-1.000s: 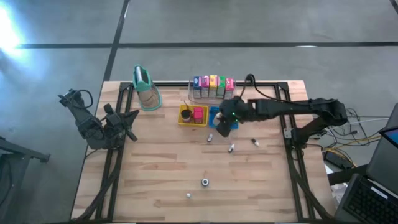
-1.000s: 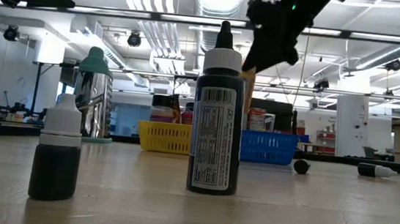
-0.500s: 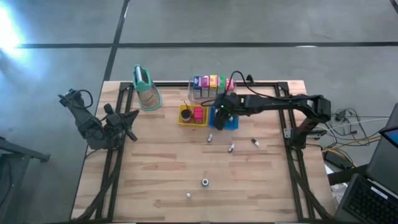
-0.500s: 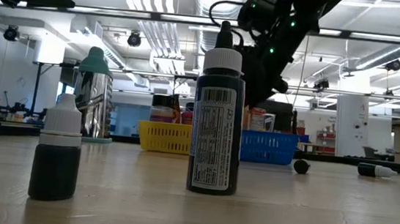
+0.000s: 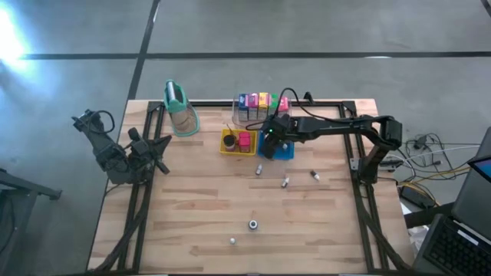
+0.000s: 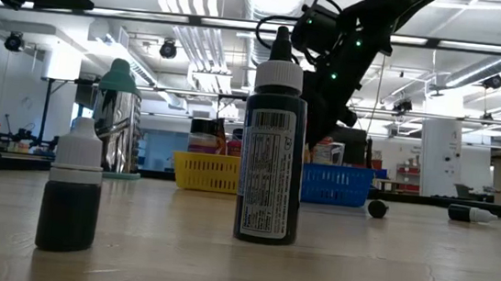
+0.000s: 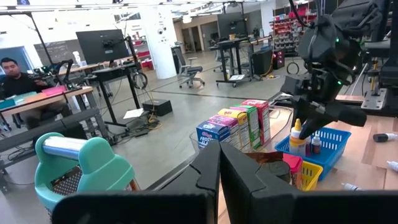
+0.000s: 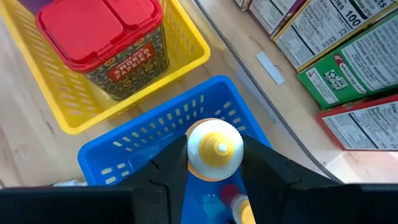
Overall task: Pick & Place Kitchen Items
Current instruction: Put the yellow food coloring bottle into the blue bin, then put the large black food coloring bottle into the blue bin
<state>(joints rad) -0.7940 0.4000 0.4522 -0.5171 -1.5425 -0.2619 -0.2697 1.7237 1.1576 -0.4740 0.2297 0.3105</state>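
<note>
My right gripper (image 5: 274, 139) is shut on a small yellow bottle with a white cap (image 8: 214, 148), over the blue basket (image 8: 134, 163). The left wrist view shows the bottle (image 7: 298, 134) above that basket (image 7: 328, 140). The yellow basket (image 5: 238, 142) beside it holds a red-lidded container (image 8: 99, 37). Colourful cartons (image 5: 262, 102) stand in a clear bin at the far edge. Small dropper bottles (image 5: 285, 182) lie and stand loose on the table. My left gripper (image 7: 219, 171) is shut and empty at the table's left side. My right gripper pinches the yellow bottle between its two fingers, just below its white cap (image 8: 214, 163). The fingers come from above, slanting down. The bottle stays upright, cap up, its body (image 7: 298, 142) hanging below the fingers inside the blue basket's rim; whether it touches the bottom I cannot tell.
A tall container with a teal top (image 5: 179, 108) stands at the far left. A dark bottle (image 6: 273, 143) and a shorter one (image 6: 70, 192) stand near the table's near edge. The blue basket holds other small bottles (image 7: 316, 144). Bare wood lies between the baskets and the near bottles.
My right gripper has carried the yellow bottle slightly toward the table's far edge, at the blue basket, and has come lower. The bottle has stayed upright in the hold.
</note>
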